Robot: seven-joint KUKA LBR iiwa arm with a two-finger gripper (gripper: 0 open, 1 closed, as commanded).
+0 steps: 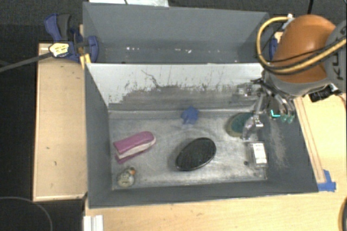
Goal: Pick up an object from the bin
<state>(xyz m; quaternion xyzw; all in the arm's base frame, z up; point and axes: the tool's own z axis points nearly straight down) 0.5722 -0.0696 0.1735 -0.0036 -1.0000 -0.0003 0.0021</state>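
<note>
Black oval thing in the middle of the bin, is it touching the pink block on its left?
Apart. The camera view shows a plain stretch of bare bin floor between the black oval and the pink block.

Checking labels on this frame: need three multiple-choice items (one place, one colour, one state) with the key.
1. The gripper is over the bin's
A. left end
B. middle
C. right end

2. The small scrap near the back wall is
A. blue
B. red
C. yellow

3. The black oval is
A. lifted off the floor
B. lying on the floor
C. outside the bin

Key: C, it hangs by the teal disc and white box at the right; A, it shows blue on the grey floor; B, it rests flat mid-floor, apart from the gripper.
</note>
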